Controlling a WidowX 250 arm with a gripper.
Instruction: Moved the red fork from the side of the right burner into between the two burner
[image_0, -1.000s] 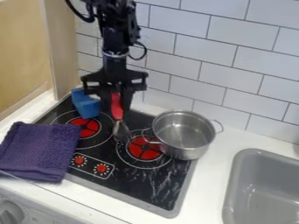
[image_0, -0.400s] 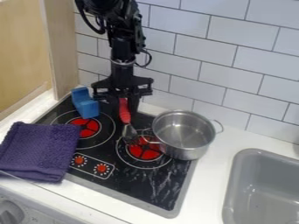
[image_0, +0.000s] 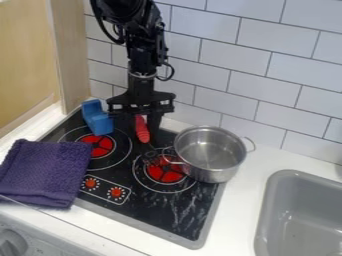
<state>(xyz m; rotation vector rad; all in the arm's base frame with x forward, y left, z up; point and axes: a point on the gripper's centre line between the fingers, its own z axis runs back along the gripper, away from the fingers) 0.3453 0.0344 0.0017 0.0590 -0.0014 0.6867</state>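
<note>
White tiles (image_0: 264, 70) behind a black stovetop (image_0: 147, 207), red-handled fork (image_0: 143, 136) at the gripper (image_0: 141, 129), jaws spread or pinching: unclear.

A folded, square purple cloth (image_0: 43, 172) lay partly on the flat black stovetop (image_0: 157, 215), left of a round silver metal pot (image_0: 214, 174).

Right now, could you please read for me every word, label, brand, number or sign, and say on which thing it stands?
No word, brand or number can be read.
Stove: small marks ring the two red dials, too small to read as numbers or signs.
Front panel: faint marks near the grey knob, too small to read.
Pot, towel, red handle: I can make out no text.
</note>
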